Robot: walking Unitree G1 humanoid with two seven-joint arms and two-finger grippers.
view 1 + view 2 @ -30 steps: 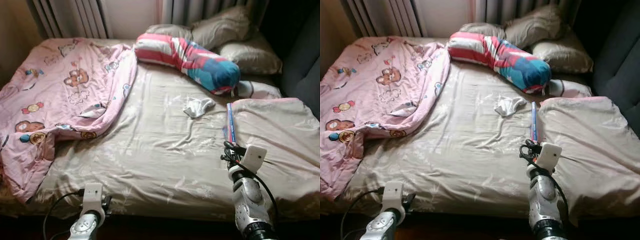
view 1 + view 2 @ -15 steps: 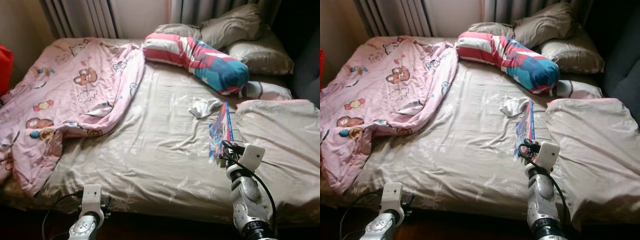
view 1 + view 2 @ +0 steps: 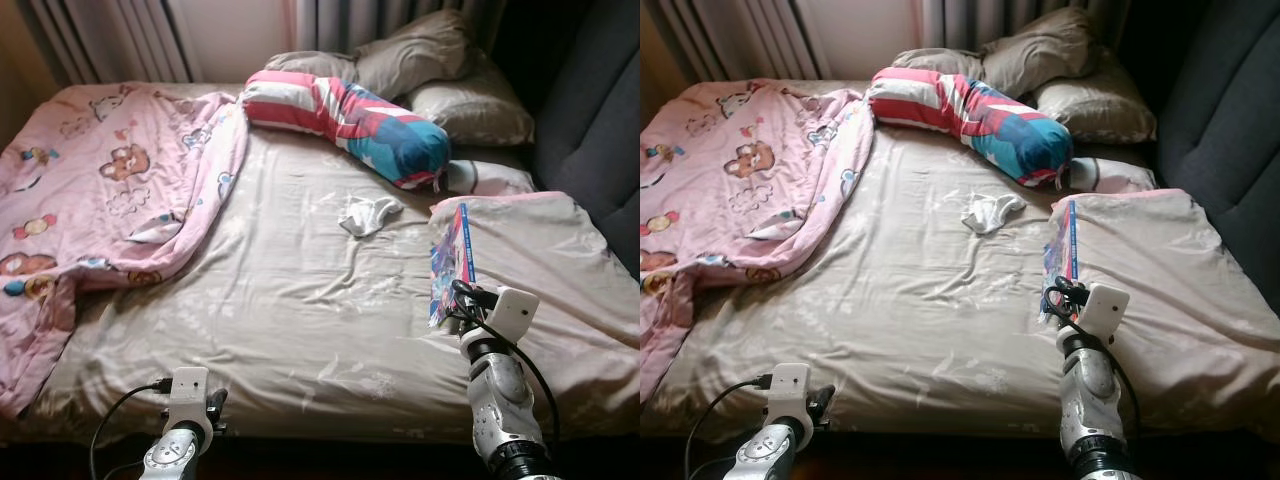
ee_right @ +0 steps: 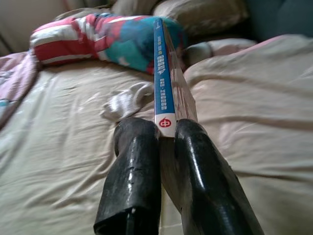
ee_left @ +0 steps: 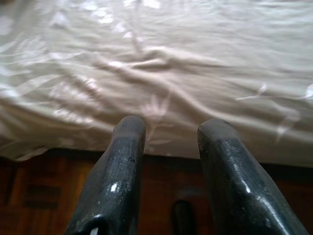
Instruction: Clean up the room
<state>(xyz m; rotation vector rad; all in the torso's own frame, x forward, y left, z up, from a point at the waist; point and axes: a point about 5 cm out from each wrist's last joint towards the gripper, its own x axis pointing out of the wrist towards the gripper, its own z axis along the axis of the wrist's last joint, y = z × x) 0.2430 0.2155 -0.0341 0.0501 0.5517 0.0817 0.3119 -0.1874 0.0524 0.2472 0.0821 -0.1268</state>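
Right gripper (image 4: 166, 132): over the near right part of the bed (image 3: 300, 300), jaws clamped on the lower edge of a thin book (image 3: 452, 262), spine up.
Book: held on edge above the beige sheet, beside the folded beige blanket (image 3: 560, 270).
Left gripper (image 5: 171, 132): low at the bed's near edge, jaws a little apart with nothing between them.
Other clutter: a white sock (image 3: 366, 214) mid-bed, a striped bolster (image 3: 345, 112) and pillows (image 3: 440, 70) at the far end, a pink quilt (image 3: 100, 200) bunched on the left.
Risk: the grip is only on one narrow edge, so the book may pivot, fan open or slip out if the arm swings quickly.
Second risk: a low carry could snag the book on the blanket.
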